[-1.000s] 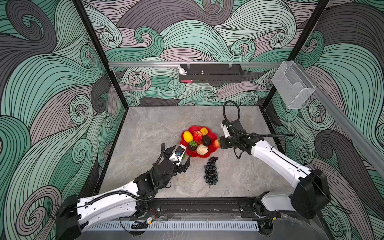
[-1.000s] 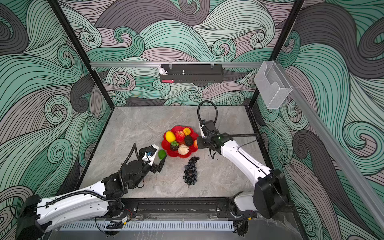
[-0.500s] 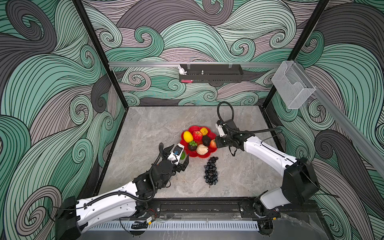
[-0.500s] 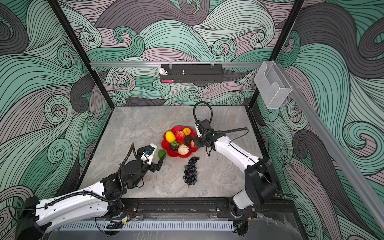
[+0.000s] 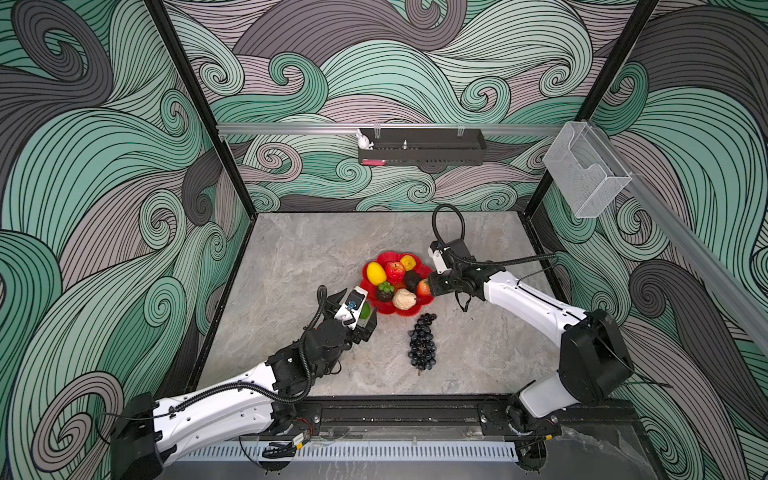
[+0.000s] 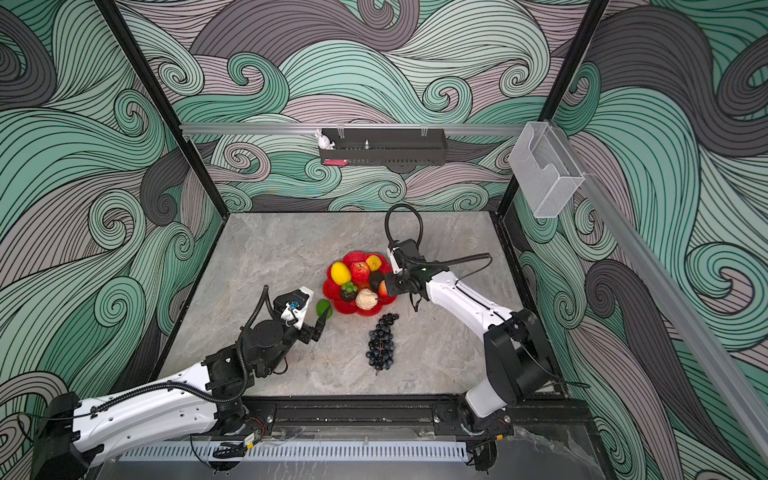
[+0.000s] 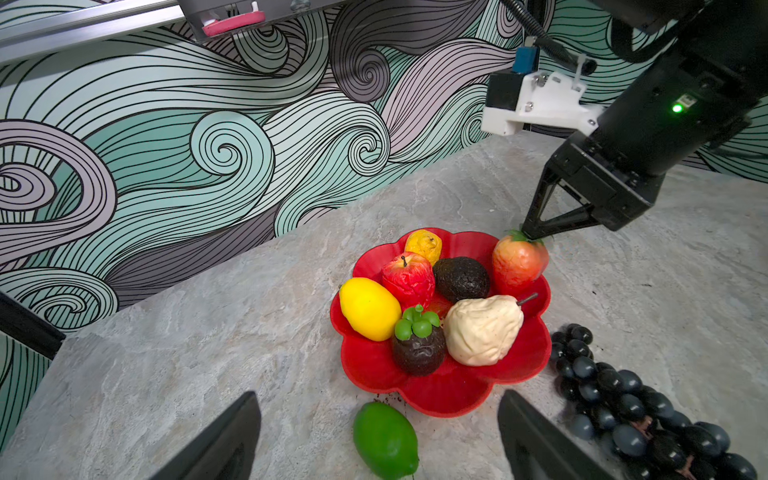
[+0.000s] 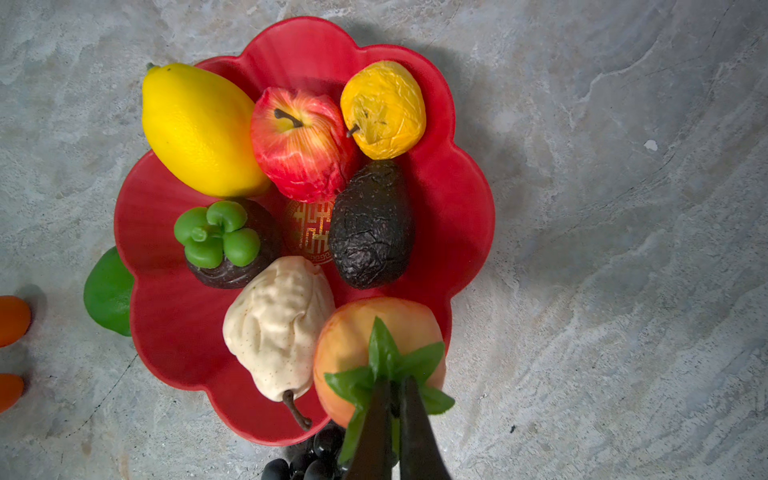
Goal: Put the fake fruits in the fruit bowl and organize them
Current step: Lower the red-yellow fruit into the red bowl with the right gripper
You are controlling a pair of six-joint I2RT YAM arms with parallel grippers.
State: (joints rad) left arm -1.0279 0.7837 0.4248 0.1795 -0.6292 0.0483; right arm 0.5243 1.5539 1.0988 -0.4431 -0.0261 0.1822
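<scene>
The red flower-shaped fruit bowl [image 5: 386,308] [image 8: 174,332] holds a lemon [image 8: 199,129], an apple [image 8: 299,145], a crinkled orange fruit [image 8: 382,110], an avocado [image 8: 370,224], a dark fruit with a green cap [image 8: 224,245] and a cream pear [image 8: 278,324]. My right gripper [image 8: 392,380] [image 7: 528,235] is shut on the green leaves of a persimmon [image 8: 357,332] [image 5: 423,287], which is upright at the bowl's right rim. A lime [image 7: 385,440] [image 6: 323,307] lies on the table against the bowl's near-left rim. My left gripper [image 7: 377,395] is open, well above the table.
A dark grape bunch [image 5: 423,343] [image 7: 623,399] lies on the table just in front of the bowl. Two orange rounded shapes [image 8: 12,320] show at the edge of the right wrist view beyond the lime. A black tray [image 5: 422,147] hangs on the back wall.
My right gripper has carried the persimmon a little leftwards and down at the bowl's right rim. The left arm has hardly moved.
</scene>
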